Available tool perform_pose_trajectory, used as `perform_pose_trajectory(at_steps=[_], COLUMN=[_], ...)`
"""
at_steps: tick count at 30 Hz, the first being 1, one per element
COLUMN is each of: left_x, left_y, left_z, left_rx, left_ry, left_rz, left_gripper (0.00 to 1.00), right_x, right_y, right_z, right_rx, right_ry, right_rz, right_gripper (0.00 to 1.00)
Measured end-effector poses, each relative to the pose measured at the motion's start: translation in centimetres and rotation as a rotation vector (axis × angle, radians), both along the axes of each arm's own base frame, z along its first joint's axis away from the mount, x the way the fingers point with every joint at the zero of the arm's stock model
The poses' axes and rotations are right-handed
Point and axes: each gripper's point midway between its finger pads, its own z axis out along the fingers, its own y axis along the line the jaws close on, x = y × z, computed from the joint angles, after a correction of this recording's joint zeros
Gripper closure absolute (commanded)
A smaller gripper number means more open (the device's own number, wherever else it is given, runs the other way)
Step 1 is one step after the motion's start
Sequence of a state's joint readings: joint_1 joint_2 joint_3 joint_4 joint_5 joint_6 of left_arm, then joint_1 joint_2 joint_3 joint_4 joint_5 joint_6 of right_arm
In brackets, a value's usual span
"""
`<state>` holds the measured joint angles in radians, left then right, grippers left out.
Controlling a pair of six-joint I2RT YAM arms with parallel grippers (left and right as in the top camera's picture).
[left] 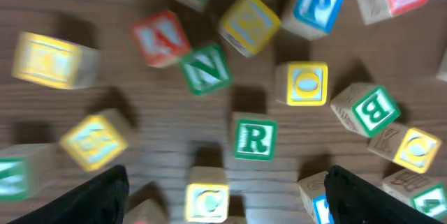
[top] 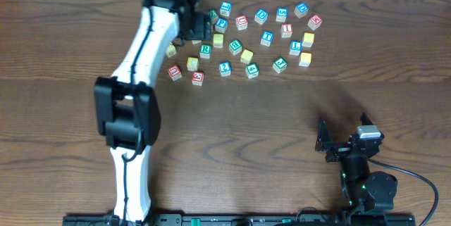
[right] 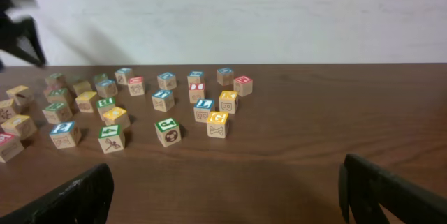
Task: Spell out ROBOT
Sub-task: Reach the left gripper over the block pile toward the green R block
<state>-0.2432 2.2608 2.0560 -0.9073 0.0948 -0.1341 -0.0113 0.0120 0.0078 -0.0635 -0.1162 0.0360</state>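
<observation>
Left end effector (left: pixel 225 183) spread wide, empty, over blocks (top: pixel 235 46) at desk's (top: pixel 246 127) 12 o'clock. Green R (left: pixel 254 139) at its 12. Centre on R, drop straight, miss yellow C (left: pixel 207 199) at R's 7. Right end effector (right: pixel 223 182) splayed, idle.

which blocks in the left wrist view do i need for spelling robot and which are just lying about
Needed:
R block
O block
B block

Lying about:
N block
P block
</observation>
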Motion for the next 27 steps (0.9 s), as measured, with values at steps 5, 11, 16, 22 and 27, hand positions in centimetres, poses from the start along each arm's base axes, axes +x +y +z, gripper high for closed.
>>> perform_pose_trajectory(at_steps=[5, 11, 16, 22, 27], left_x=[-0.9, -0.4, 0.2, 0.5, 0.5], left_y=[-2.2, -2.5, -2.2, -1.8, -1.5], left_z=[-3.5, -3.8, -3.7, -4.8, -5.8], left_rx=[0.057, 0.085, 0.096, 0.109, 0.118], left_ry=[0.055, 0.031, 0.008, 0.014, 0.032], left_rz=[-0.043, -0.052, -0.062, -0.062, -0.059], left_gripper=[0.19, 0.29, 0.30, 0.36, 0.41], right_x=[0.0, 0.0, 0.0, 0.0, 0.0], right_y=[0.0, 0.0, 0.0, 0.0, 0.0], right_z=[0.0, 0.0, 0.0, 0.0, 0.0], right_rx=[0.000, 0.000, 0.000, 0.000, 0.000], right_ry=[0.000, 0.000, 0.000, 0.000, 0.000], right_rz=[0.000, 0.000, 0.000, 0.000, 0.000], right_gripper=[0.01, 0.01, 0.01, 0.01, 0.01])
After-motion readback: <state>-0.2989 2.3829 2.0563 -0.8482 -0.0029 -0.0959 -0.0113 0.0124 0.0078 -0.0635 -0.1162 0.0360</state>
